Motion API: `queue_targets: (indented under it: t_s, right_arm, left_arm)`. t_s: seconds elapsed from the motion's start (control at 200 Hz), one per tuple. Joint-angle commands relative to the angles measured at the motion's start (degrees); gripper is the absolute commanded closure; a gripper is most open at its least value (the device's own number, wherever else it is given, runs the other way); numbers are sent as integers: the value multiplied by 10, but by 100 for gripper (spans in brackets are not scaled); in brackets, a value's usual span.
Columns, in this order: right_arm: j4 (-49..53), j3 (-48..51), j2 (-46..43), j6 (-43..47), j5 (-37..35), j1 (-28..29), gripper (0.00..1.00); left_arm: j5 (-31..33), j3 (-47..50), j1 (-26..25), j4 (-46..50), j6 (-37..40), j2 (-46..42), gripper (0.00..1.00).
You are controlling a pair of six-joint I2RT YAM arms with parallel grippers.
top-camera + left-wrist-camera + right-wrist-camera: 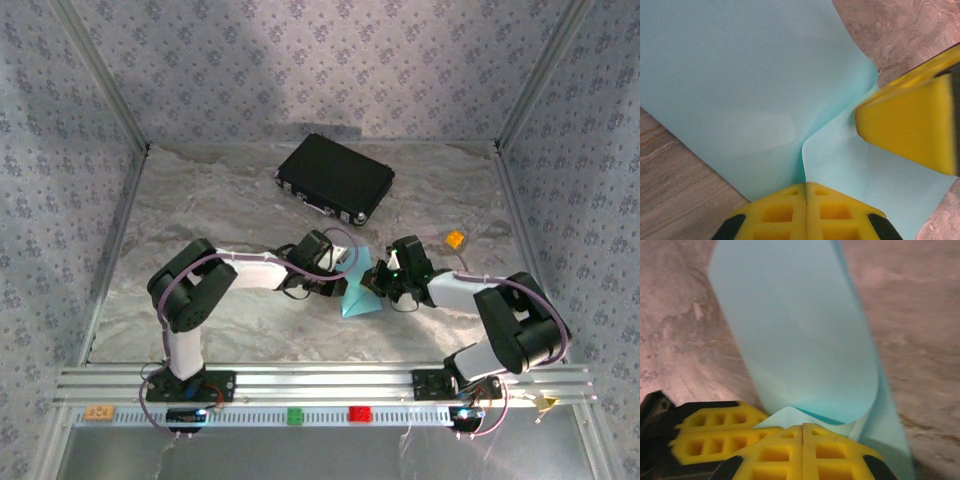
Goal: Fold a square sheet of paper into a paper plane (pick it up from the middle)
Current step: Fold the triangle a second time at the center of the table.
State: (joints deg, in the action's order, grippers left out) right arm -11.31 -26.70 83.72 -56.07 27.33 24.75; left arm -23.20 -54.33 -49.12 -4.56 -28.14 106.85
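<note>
The square sheet of paper [357, 298] is light blue and hangs between my two grippers at the table's middle, bent over itself into a soft curve. It has no paper plane shape. My left gripper [806, 185] is shut on the sheet [740, 90] at a pinched ridge. A yellow finger [910, 125] of the right gripper sits close by on the right. My right gripper [803, 427] is shut on the curled sheet [800, 340] at its near edge. The left gripper's yellow fingers [715, 437] lie just left of it. From above, the left gripper [347, 272] and right gripper [378, 282] nearly touch.
A black hard case [335, 178] lies at the back centre. A small orange block [455, 239] rests right of the grippers. Green [296, 415] and red [358, 413] blocks sit on the front rail. Grey marbled tabletop [200, 200] spreads to the left.
</note>
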Motion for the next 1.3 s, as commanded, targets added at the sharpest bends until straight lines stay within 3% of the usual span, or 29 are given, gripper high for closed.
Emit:
queue_targets:
  t_s: [0.0, 0.33, 0.63, 0.825, 1.294]
  right_arm:
    - [24, 14, 16, 9, -17, -6, 96]
    - [33, -20, -27, 9, 19, -25, 96]
    - [-10, 4, 18, 5, 41, -48, 96]
    - [20, 16, 40, 11, 7, -58, 96]
    - [-35, 30, 12, -28, 17, -112, 95]
  left_arm:
    - [-5, -6, 1, 21, 4, 9, 100]
    - [-6, -7, 1, 23, 6, 11, 100]
    - [-4, -1, 2, 17, 4, 9, 100]
    - [-6, -1, 1, 17, 5, 8, 100]
    - [-7, 0, 1, 16, 5, 11, 100]
